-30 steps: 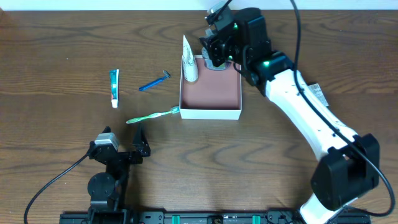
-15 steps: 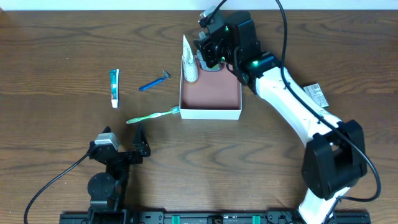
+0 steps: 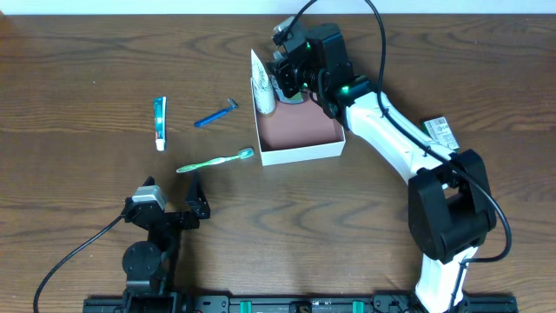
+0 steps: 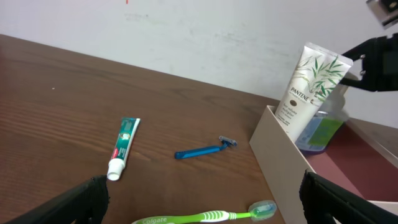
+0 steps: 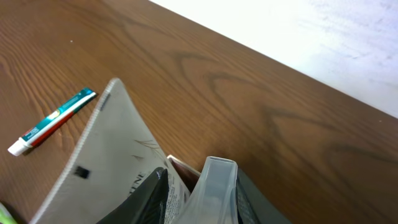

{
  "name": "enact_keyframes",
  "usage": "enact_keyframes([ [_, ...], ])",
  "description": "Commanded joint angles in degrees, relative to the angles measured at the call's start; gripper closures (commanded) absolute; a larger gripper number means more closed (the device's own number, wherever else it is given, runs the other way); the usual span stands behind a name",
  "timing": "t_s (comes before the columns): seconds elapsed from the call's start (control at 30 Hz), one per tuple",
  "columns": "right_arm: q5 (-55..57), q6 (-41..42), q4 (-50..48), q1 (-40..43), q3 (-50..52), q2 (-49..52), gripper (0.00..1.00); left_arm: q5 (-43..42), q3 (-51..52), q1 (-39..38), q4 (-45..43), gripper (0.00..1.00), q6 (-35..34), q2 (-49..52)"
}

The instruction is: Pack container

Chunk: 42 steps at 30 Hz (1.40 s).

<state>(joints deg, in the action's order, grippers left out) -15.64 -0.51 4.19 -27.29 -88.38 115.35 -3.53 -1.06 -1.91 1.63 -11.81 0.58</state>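
Observation:
The container (image 3: 300,132) is a shallow white-walled box with a pinkish floor, lying slightly askew at the table's far middle; its wall shows in the left wrist view (image 4: 283,155). A white Pantene tube (image 3: 260,83) stands in its far left corner, also seen in both wrist views (image 4: 308,84) (image 5: 118,155). My right gripper (image 3: 289,85) is over that corner, shut on a clear soft bottle (image 5: 214,186) beside the tube (image 4: 323,127). My left gripper (image 3: 187,207) rests open and empty at the near left (image 4: 202,186).
On the table left of the box lie a toothpaste tube (image 3: 159,122) (image 4: 124,148) (image 5: 53,121), a blue razor (image 3: 215,114) (image 4: 205,150) and a green toothbrush (image 3: 215,161) (image 4: 205,216). The toothbrush head is near the box's near left corner.
The right arm has swung left with the bottle. The box has turned a little, its near edge now slanted, and the white tube shifted left with it. The left arm is still.

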Motion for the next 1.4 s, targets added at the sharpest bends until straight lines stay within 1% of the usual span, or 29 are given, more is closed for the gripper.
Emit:
enact_keyframes([
  [0.0, -0.9, 0.7, -1.4, -0.5, -1.3, 0.2, 0.87, -0.5, 0.8, 0.3, 2.2, 0.02, 0.1, -0.3],
  [0.07, -0.9, 0.6, -1.4, -0.5, -1.3, 0.2, 0.78, -0.5, 0.8, 0.3, 2.2, 0.02, 0.1, -0.3],
  [0.1, -0.9, 0.7, -1.5, -0.5, -1.3, 0.2, 0.71, -0.5, 0.8, 0.3, 2.2, 0.02, 0.1, -0.3],
  [0.13, -0.9, 0.7, -1.7, -0.5, -1.3, 0.2, 0.62, -0.5, 0.8, 0.3, 2.2, 0.02, 0.1, -0.3],
  [0.17, -0.9, 0.7, -1.8, -0.5, -1.3, 0.2, 0.51, -0.5, 0.8, 0.3, 2.2, 0.02, 0.1, -0.3],
  [0.2, -0.9, 0.7, -1.9, -0.5, -1.3, 0.2, 0.45, -0.5, 0.8, 0.3, 2.2, 0.02, 0.1, -0.3],
  [0.23, -0.7, 0.7, -2.1, -0.4, -1.3, 0.2, 0.41, -0.5, 0.8, 0.3, 2.2, 0.02, 0.1, -0.3],
  [0.33, -0.4, 0.7, -2.7, -0.4, -1.3, 0.2, 0.35, -0.5, 0.8, 0.3, 2.2, 0.02, 0.1, -0.3],
  [0.4, -0.5, 0.7, -3.3, -0.2, -1.3, 0.2, 0.34, -0.5, 0.8, 0.3, 2.2, 0.02, 0.1, -0.3],
  [0.6, -0.5, 0.7, -4.7, 0.5, -1.4, -0.3, 0.34, -0.5, 0.8, 0.3, 2.2, 0.02, 0.1, -0.3],
  [0.73, -0.4, 1.5, -2.2, 1.5, -2.0, -3.6, 0.35, -0.5, 0.8, 0.3, 2.2, 0.02, 0.1, -0.3],
  [0.8, 0.0, 2.4, 1.9, 2.3, -2.5, -6.4, 0.37, -0.5, 0.8, 0.3, 2.2, 0.02, 0.1, -0.3],
  [0.9, 0.9, 4.9, 11.3, 3.5, -2.7, -11.0, 0.40, -0.5, 0.8, 0.3, 2.2, 0.02, 0.1, -0.3],
  [1.03, 0.9, 5.2, 23.1, 4.5, -2.7, -14.2, 0.44, -0.5, 0.8, 0.3, 2.2, 0.02, 0.1, -0.3],
  [1.17, 1.1, 6.1, 31.5, 4.6, -2.7, -14.4, 0.53, -0.5, 0.8, 0.3, 2.2, 0.02, 0.1, -0.3],
  [1.27, 1.2, 6.3, 36.9, 4.6, -2.6, -14.1, 0.64, -0.5, 0.8, 0.3, 2.2, 0.02, 0.1, -0.3],
  [1.37, 1.3, 6.2, 40.8, 4.4, -2.3, -14.0, 0.77, -0.5, 0.8, 0.3, 2.2, 0.02, 0.1, -0.3],
])
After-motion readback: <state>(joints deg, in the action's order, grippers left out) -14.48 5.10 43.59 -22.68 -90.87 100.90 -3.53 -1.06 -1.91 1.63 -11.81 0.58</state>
